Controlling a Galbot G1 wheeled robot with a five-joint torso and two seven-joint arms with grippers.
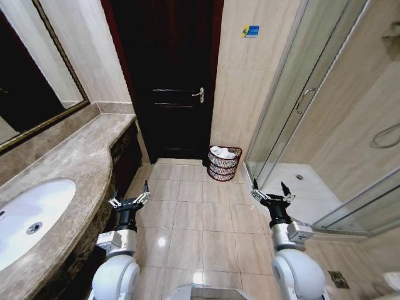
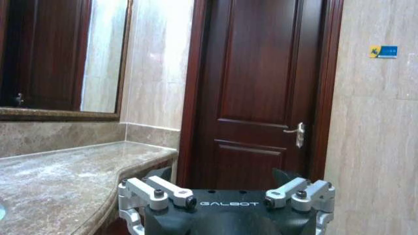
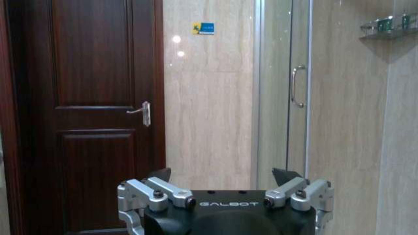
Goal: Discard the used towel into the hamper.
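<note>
White towel (image 1: 222, 152) lies in hamper (image 1: 224, 165), on floor by door (image 1: 167, 75), far ahead between both jaws. Left gripper (image 1: 130, 198) jaws open, empty. Right gripper (image 1: 271, 192) jaws open, empty.

Ahead of me, a dark wood door (image 1: 172, 81) with a metal handle (image 1: 199, 94) stands closed; to my left, a marble counter (image 1: 69, 162) holds a white sink (image 1: 28, 215) under a framed mirror (image 1: 25, 81); to my right, a glass shower (image 1: 312, 125); above, a small blue sign (image 1: 250, 30)
</note>
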